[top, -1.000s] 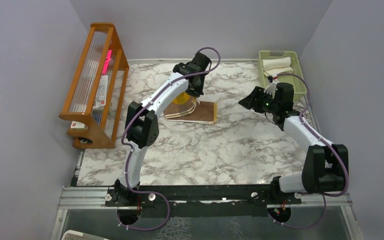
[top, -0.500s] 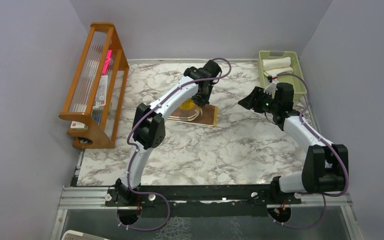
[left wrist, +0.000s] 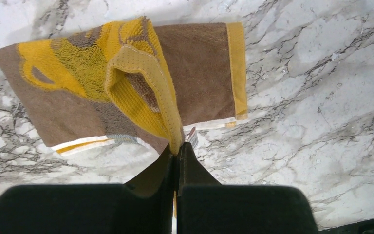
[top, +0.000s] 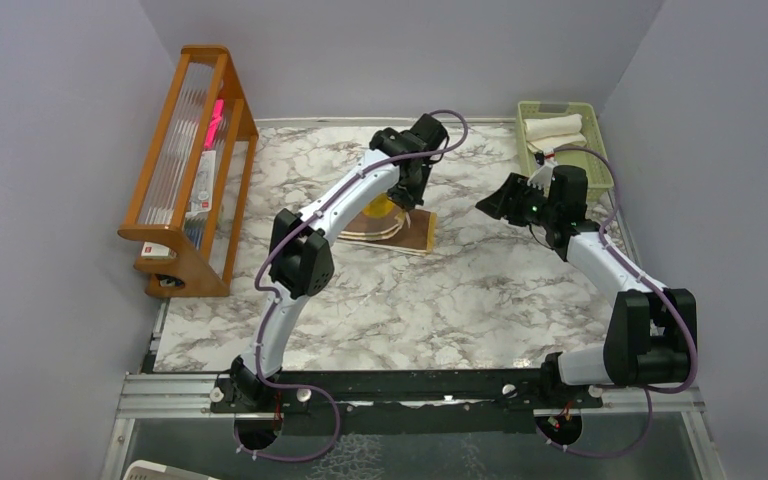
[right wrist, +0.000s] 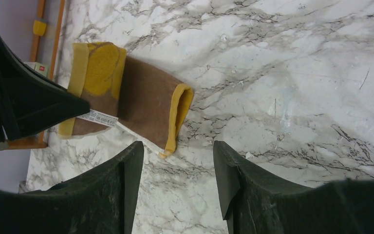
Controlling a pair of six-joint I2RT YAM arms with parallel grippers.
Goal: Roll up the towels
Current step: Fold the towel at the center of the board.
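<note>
Left hand (left wrist: 177,148), arm reaching far forward, clamps the folded edge of the brown-and-mustard looped terry towel (left wrist: 202,73). Right hand (right wrist: 177,151) hovers — fingers apart.

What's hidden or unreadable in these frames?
- Left wrist view: the left claw pinches the brown-and-yellow towel. Whether it is one towel or two stacked, the folds hide.
- Top view: that pinch sits under the left arm.
- Right wrist view: part of the towel is behind the left claw; the label print is too small.
- Top view: the basket near end, past the cream towel, is covered by the right arm.
</note>
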